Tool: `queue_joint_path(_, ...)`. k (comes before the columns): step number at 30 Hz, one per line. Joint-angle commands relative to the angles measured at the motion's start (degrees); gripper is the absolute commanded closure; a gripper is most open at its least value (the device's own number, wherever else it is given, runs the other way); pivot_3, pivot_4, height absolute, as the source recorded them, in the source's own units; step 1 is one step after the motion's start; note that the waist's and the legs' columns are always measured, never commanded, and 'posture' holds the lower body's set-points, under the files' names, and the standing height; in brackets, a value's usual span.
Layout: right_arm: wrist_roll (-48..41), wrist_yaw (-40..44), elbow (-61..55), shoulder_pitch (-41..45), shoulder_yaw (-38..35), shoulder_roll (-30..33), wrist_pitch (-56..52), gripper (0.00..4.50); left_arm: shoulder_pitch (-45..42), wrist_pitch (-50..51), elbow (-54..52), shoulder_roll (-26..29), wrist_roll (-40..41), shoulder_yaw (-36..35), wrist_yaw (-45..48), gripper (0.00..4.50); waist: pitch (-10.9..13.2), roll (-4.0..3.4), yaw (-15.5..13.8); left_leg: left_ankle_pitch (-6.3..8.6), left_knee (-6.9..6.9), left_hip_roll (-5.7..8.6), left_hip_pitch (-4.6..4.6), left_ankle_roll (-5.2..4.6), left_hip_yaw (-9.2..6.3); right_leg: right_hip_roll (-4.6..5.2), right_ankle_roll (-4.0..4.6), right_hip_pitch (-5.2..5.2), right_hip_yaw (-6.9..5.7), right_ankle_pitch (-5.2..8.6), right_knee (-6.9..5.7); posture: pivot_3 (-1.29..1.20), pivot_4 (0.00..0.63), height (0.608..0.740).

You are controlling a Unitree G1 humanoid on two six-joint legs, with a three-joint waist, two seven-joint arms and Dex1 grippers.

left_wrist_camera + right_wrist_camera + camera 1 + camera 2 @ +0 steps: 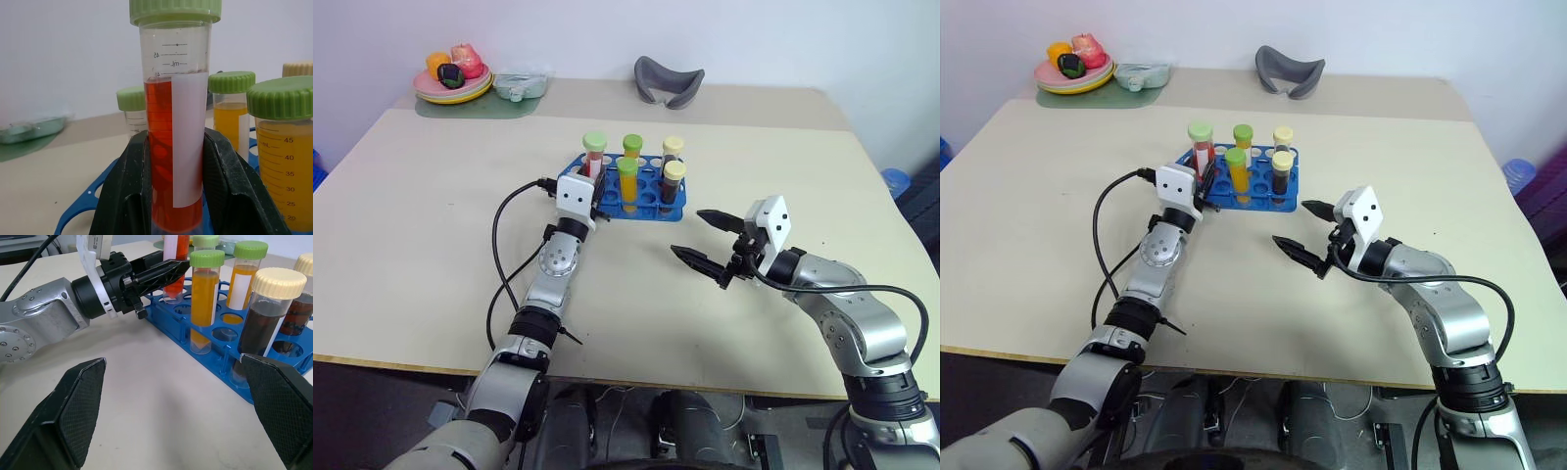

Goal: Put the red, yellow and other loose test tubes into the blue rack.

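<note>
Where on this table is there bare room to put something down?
The widest free patch is the table's left side, between the plate of food and the near edge. The right side, beyond the open right tool, is bare too. It's crowded mid-table, where the left tool grips a red tube at the blue rack.

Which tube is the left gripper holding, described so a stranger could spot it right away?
Find the blue rack in the middle of the table. At its left end, the left gripper is shut on an upright tube. It is the one tube of red liquid, with a pale green cap; its neighbours hold yellow-orange or dark brown.
</note>
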State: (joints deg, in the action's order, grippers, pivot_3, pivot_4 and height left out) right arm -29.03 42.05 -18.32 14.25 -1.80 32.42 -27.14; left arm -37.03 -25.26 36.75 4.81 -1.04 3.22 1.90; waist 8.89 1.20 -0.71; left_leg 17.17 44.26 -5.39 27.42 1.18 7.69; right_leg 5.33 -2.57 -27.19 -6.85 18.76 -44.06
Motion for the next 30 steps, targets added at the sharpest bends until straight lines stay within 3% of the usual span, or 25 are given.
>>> queue_joint_path(1,-0.8,0.2,-2.4,0.1,-1.8,0.3,0.7,0.00,0.2,-0.4,-1.5,0.4,-0.8,-1.0,-0.5,3.71,0.0,0.00,0.0,0.00,0.00,0.00,0.00,0.00,0.00,0.00,0.00,0.00,0.00,0.00,0.00,0.00,0.150,0.669)
queue_joint_path(30,-0.7,0.3,-2.1,0.3,-1.6,0.0,0.8,0.00,2.2,-2.4,-1.3,-1.8,0.2,-2.5,2.1,3.71,0.0,0.00,0.0,0.00,-0.01,0.00,-0.01,0.00,-0.01,0.00,0.00,0.01,0.00,0.00,0.01,0.00,0.150,0.669)
